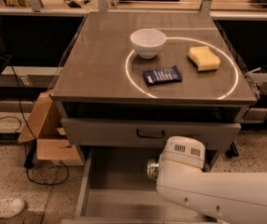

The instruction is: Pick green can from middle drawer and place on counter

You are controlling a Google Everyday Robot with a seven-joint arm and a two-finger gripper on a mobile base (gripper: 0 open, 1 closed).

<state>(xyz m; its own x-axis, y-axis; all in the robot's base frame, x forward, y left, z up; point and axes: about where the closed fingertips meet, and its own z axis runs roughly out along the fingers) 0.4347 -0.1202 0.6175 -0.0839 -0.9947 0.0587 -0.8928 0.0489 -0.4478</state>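
The green can [152,168] shows only its silver end and a sliver of green, poking out to the left of my white arm [182,154] over the open middle drawer [117,183]. My gripper [159,170] is tucked under the arm's white housing, right at the can, and the can moves with it. Most of the can and the drawer's right half are hidden by the arm. The counter [101,64] with its white ring lies above.
On the counter stand a white bowl [148,42], a yellow sponge [203,58] and a dark blue snack packet [162,75]. A shut drawer front with a dark handle [151,134] sits above the open drawer. A cardboard box [45,127] and cables lie on the floor at left.
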